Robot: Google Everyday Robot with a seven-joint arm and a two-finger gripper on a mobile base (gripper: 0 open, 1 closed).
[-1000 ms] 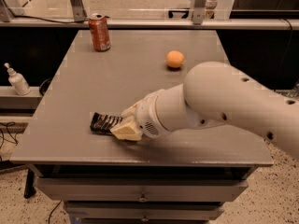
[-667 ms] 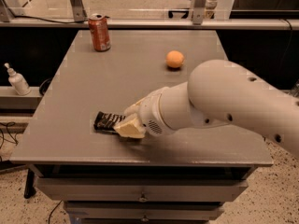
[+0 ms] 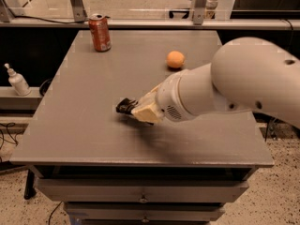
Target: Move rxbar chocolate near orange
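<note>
- The claw (image 3: 140, 111) sits low over the middle of the grey desk (image 3: 79, 130), slightly toward the front edge, at the end of a thick white arm (image 3: 234, 83) that reaches in from the right.
- Its cream-coloured tips are closed on the rxbar chocolate (image 3: 124, 106). Only the dark, shiny left end of the wrapper shows, sticking out to the left of the claw; the rest is hidden inside the grip.
- A soft shadow lies on the desk just under the claw and the bar. The bar is raised slightly off the surface.
- The orange (image 3: 176, 59) rests on the desk behind and to the right of the claw, toward the far right part of the top. It is apart from the bar, with bare desk between them, and the bulk of the arm passes close on its near right side.
- A red soda can (image 3: 100, 33) stands upright near the far left corner of the desk, well apart from both the bar and the orange.
- Off the desk, on a lower ledge to the left, stands a small white pump bottle (image 3: 18, 81).
- Below the top, the desk front shows drawers (image 3: 140, 191) with small knobs.
</note>
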